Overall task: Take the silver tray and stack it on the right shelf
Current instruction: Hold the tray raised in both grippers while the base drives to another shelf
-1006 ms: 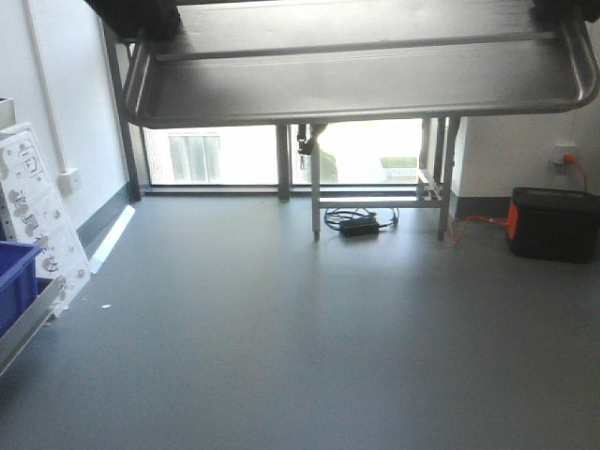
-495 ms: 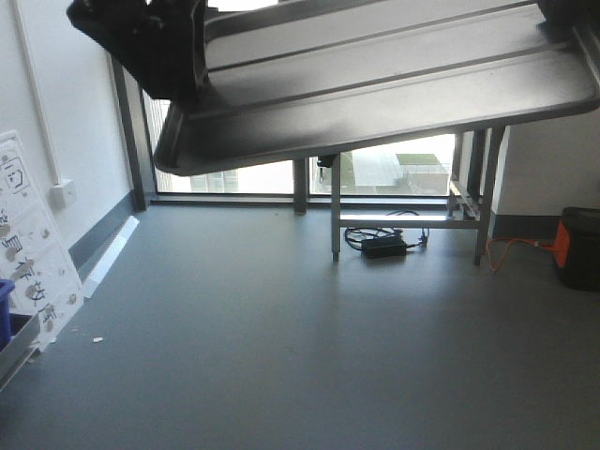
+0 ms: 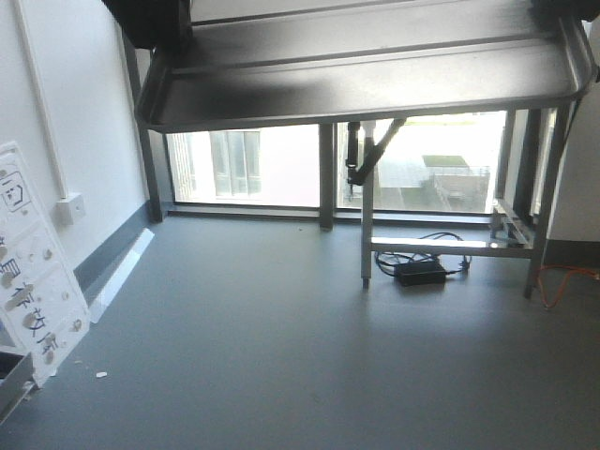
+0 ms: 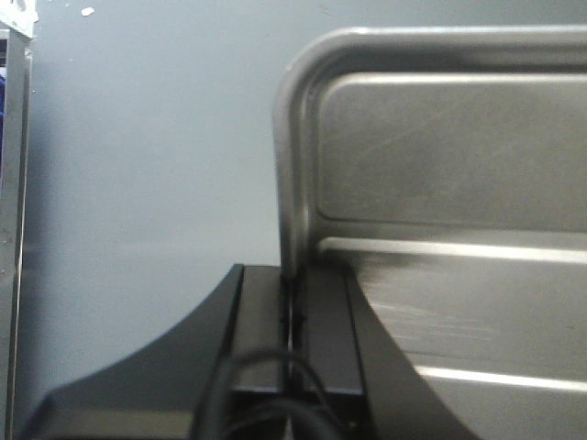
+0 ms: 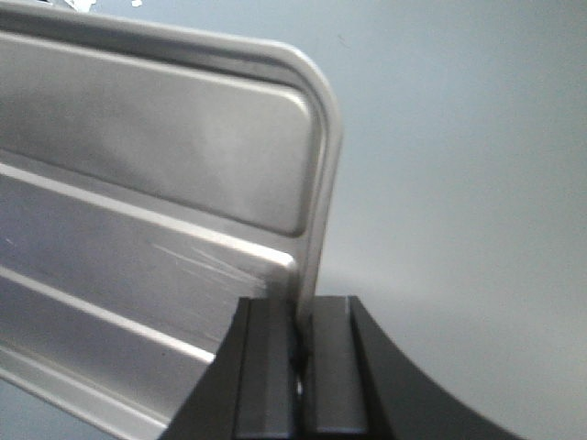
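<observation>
The silver tray (image 3: 366, 70), shiny with two long ridges, hangs level across the top of the front view, seen from below. My left gripper (image 4: 295, 275) is shut on its left rim; the tray's base (image 4: 449, 183) fills the right of the left wrist view. My right gripper (image 5: 301, 312) is shut on its right rim; the tray (image 5: 156, 202) fills the left of the right wrist view. In the front view the dark gripper bodies show at the top left and top right. The right shelf with white rollers is out of view.
Grey floor (image 3: 281, 356) lies below. A metal table frame (image 3: 450, 244) stands by the window, with a black power brick and cables (image 3: 422, 272) under it. A white panel (image 3: 33, 272) leans on the left wall. An orange cable (image 3: 572, 281) lies at the right.
The view has swung left: the table frame and window shifted right and the black box left the frame. The tray, tilted half a second ago, is level again.
</observation>
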`<action>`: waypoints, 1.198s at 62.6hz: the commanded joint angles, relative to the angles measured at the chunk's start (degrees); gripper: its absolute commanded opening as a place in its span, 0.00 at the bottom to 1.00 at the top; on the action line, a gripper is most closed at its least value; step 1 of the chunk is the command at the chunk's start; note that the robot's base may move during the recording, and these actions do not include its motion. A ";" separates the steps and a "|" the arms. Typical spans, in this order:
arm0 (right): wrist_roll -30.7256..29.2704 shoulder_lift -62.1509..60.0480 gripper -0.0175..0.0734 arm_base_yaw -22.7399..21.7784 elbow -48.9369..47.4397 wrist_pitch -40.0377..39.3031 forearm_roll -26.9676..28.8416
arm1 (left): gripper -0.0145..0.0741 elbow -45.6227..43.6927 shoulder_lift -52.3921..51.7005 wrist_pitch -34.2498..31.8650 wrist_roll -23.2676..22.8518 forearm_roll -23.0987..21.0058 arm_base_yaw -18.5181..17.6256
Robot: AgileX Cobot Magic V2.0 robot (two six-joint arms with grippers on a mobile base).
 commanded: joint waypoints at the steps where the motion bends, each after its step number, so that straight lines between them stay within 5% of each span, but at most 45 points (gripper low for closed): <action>1: -1.01 -1.60 0.26 -0.21 -2.25 -3.84 -2.44 | 0.06 -2.13 -2.66 1.86 -1.11 2.28 -0.35; 33: -1.01 -1.60 0.26 -0.21 -2.25 -3.84 -2.44 | 0.06 -2.13 -3.43 1.43 -2.44 7.39 -6.09; 75: -1.01 -1.60 0.26 -0.21 -2.25 -3.84 -2.44 | 0.06 -2.13 -3.43 0.18 -2.44 9.29 -6.33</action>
